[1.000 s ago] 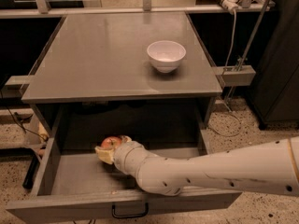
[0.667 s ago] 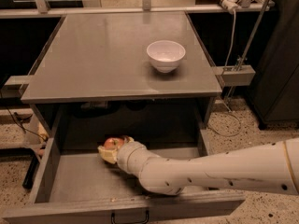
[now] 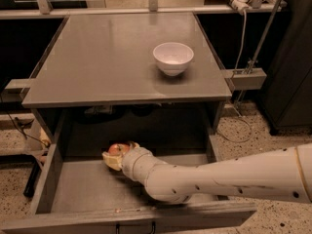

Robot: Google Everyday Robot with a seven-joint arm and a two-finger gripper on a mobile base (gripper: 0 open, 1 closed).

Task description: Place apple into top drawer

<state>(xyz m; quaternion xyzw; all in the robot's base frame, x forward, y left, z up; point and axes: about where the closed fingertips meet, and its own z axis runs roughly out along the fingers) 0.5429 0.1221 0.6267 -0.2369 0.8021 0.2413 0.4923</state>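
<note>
Our pale two-finger gripper is opening around the small round red-orange apple, which we release low inside the open, wide grey top drawer (towards its back), presumably so it drops gently.

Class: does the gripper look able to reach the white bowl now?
Probably not: the gripper is down in the top drawer by the apple, the tabletop between it and the white bowl.

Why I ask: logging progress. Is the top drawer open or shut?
Open: the top drawer is pulled out, the gripper inside it at the apple.
</note>
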